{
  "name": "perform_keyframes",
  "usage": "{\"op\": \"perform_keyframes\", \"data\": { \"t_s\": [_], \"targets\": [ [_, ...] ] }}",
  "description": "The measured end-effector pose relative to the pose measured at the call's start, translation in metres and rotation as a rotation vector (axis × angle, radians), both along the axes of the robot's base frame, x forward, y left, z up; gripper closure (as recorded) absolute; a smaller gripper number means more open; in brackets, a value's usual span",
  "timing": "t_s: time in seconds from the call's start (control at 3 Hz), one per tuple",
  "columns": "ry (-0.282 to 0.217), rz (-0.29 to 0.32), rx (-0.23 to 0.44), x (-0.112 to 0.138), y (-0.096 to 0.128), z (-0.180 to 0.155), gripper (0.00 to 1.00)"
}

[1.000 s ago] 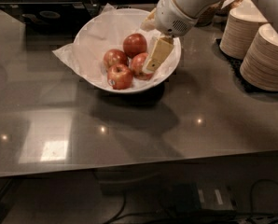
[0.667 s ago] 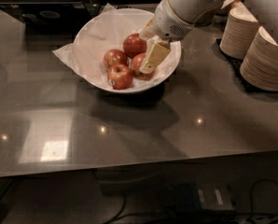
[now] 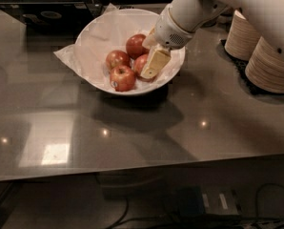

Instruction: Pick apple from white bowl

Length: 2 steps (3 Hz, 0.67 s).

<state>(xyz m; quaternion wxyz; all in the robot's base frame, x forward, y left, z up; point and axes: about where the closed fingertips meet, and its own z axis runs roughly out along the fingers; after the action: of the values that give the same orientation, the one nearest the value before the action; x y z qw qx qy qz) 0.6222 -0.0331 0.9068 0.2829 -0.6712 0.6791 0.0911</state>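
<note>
The wide white bowl with its crumpled white paper lining stands at the back middle of the table. It holds several red apples: one at the front, one on the left, one at the back and one on the right. My gripper reaches into the bowl from the upper right. It is open, with a beige finger lying against the right side of the right apple. That apple is partly hidden behind the finger. Nothing is held.
Two tall stacks of small beige paper bowls stand on a dark mat at the right edge. The white arm crosses above the bowl's right rim. The grey reflective table extends toward the front edge.
My gripper has moved a little left and down, deeper into the bowl and closer against the right apple. The apples have not moved.
</note>
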Motion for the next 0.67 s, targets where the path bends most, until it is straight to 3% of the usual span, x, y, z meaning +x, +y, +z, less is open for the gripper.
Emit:
{"op": "perform_keyframes", "data": {
  "t_s": [0.67],
  "targets": [
    [0.002,-0.062,-0.003,0.0099,-0.0058,-0.0137,0.33]
  ]
}}
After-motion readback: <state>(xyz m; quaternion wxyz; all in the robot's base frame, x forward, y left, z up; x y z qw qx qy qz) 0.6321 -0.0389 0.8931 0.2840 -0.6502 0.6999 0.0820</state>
